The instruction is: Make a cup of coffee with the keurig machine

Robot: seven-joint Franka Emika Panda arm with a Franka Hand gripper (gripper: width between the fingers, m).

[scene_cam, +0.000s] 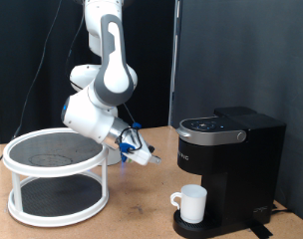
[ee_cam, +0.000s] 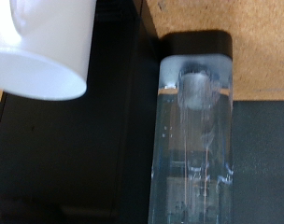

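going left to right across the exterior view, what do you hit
white two-tier rack → gripper → cup → keurig machine

The cup (scene_cam: 191,203) is set on the machine's (scene_cam: 229,159) drip tray, at the exterior view's right; a rack (scene_cam: 55,177) is placed on the tabletop (scene_cam: 132,214) at the left, the end effector (scene_cam: 145,155) between them.
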